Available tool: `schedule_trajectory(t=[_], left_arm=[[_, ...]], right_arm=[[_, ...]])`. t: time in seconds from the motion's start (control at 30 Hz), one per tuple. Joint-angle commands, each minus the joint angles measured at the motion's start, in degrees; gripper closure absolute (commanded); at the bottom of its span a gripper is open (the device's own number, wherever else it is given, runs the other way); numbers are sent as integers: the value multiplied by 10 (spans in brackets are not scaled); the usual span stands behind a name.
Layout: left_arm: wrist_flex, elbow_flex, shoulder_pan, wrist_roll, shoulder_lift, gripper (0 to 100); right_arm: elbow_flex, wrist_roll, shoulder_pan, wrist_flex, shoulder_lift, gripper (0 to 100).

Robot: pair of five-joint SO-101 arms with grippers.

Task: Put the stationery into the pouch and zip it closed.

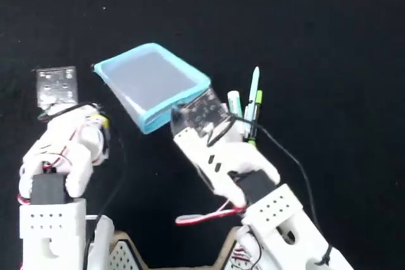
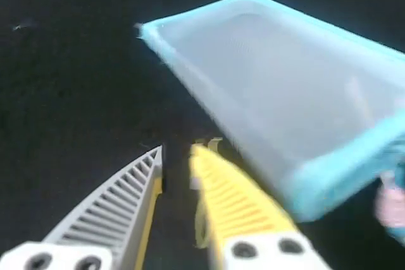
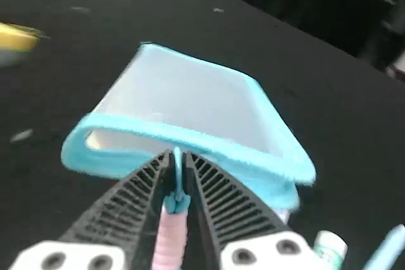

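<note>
While the right pincer [image 3: 177, 162] is clenched on the zipper pull [image 3: 175, 202] at the pouch's nearest edge, the blue pouch [image 1: 152, 83] lies on the black worktop [image 1: 316, 42] turned on a diagonal; its longer sides appear to run from that gripped edge away toward the far left, with one corner pointing at the worktop's back edge; the gripped edge shows as a thick blue band, bowed in the right wrist view. The pens [image 1: 253, 102] lie outside the pouch, just to the right of its gripped edge and beside the right pincer, bundled side by side with their long axes running near to far. The left pincer [image 2: 177, 150] is released and holds nothing, its fingers slightly parted; its tips sit near the pouch's left long side without touching it, and dark worktop shows between them. Beyond the pouch's far corner and past the pens to the right, the black worktop runs on to its edges.
</note>
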Motion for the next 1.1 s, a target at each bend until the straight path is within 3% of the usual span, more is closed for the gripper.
schedule_trajectory(t=[0.0,0.33,0.5,0.63,0.77,0.93,1.07], left_arm=[[5,15,72,5,-4,813],[160,-80,101,-12,-4,808],[158,-74,105,-23,-4,808],[65,10,100,-47,-4,808],[-71,96,3,-50,-4,811],[-271,203,-124,47,-4,812],[-384,265,-175,136,-4,812]], right_arm=[[-30,6,-53,4,-23,988],[-29,7,-56,4,-23,988],[-29,7,-56,4,-23,988],[-28,7,-55,10,-23,988],[-10,4,-59,36,-23,985],[6,6,-58,144,8,864],[-10,4,-66,117,102,891]])
